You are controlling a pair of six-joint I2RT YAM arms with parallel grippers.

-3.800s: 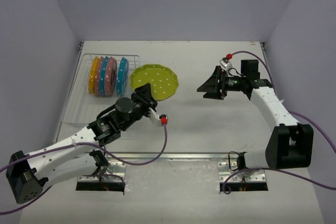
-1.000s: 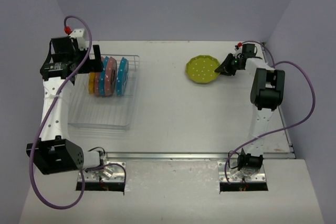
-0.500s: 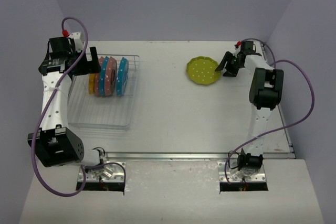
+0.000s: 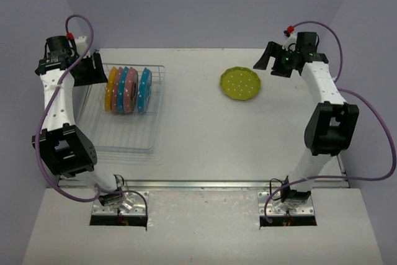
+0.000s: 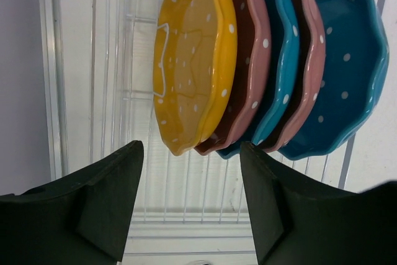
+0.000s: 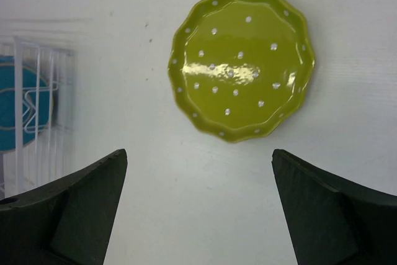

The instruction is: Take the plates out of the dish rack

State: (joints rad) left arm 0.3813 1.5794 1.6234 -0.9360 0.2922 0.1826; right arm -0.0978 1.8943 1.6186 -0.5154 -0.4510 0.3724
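The wire dish rack [image 4: 121, 134] sits at the table's left. Several dotted plates stand on edge in it: an orange-yellow plate [image 5: 192, 60], a pink plate [image 5: 251, 60], a blue plate [image 5: 282, 66], a second pink plate [image 5: 310, 60] and a second blue plate [image 5: 350, 60]. My left gripper [image 4: 93, 70] hovers at the rack's far left, beside the orange-yellow plate [image 4: 111, 89]. It is open [image 5: 189, 153], with only rack wire between its fingers. A yellow-green plate [image 4: 240, 83] lies flat on the table at the far right. My right gripper [image 4: 268, 60] hangs open [image 6: 198, 153] just beyond it, holding nothing.
The near half of the dish rack [image 5: 111, 60] holds no plates. In the right wrist view the rack's end [image 6: 43, 128] and a blue plate [image 6: 18, 110] show at the left edge. Purple walls close the table at the back and both sides.
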